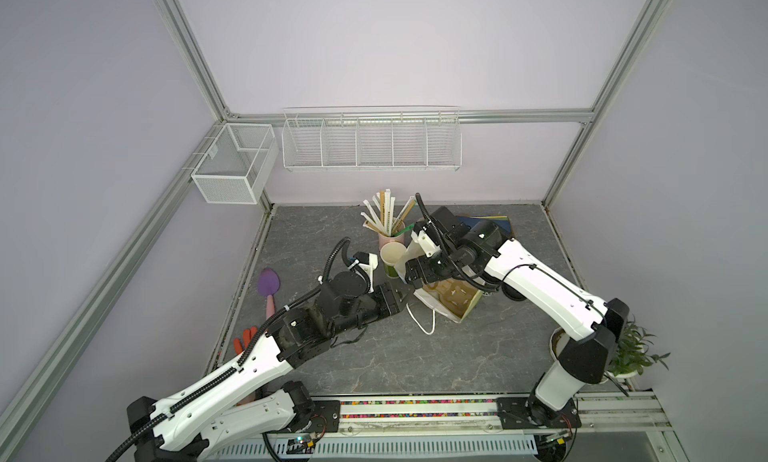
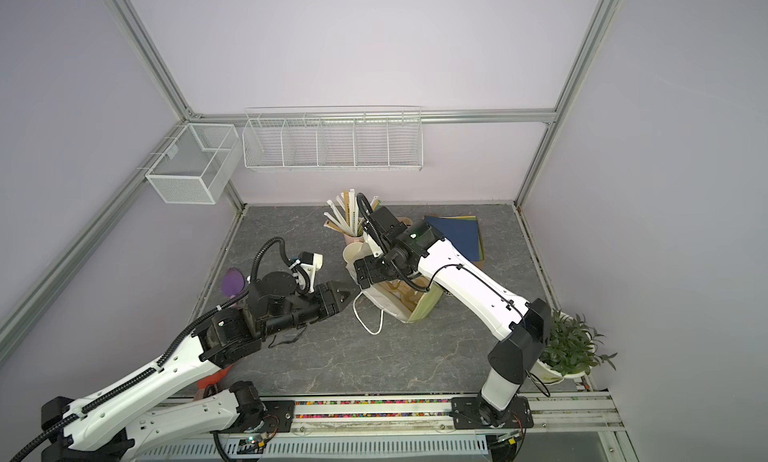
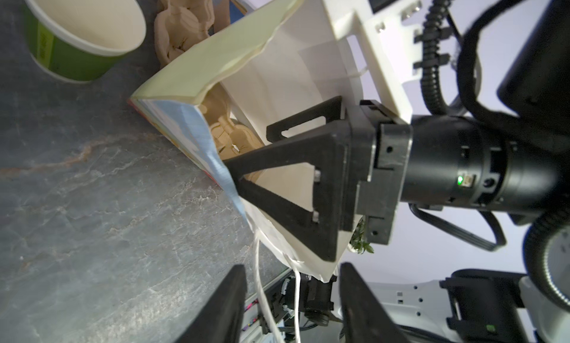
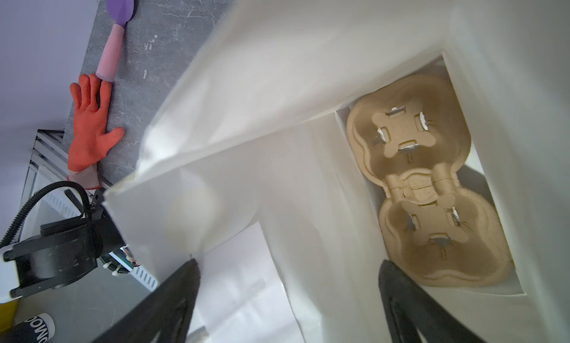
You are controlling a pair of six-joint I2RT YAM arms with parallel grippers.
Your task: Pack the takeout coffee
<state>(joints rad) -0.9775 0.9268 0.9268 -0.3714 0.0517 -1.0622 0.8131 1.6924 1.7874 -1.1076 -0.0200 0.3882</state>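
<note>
A black thing with pale lettering, off the table, shows in a corner of the right wrist view. In a top view a dark printed shape (image 1: 490, 289) peeks from under the right forearm beside the bag. A white paper bag (image 1: 465, 312) leans open with a brown pulp cup carrier (image 4: 431, 187) inside. My right gripper (image 4: 289, 262) is open wide inside the bag's mouth, bag wall between its fingers. My left gripper (image 3: 291, 266) is open at the bag's front corner, and the white string handle (image 3: 262, 292) runs loose between its fingers.
A green paper cup (image 1: 392, 258) and a pink cup of wrapped straws (image 1: 388, 231) stand just behind the bag. Blue folders (image 2: 457, 231) lie at the back right. A purple spatula (image 1: 268, 285) and orange glove (image 4: 89, 122) lie left; a potted plant (image 1: 631, 352) stands front right.
</note>
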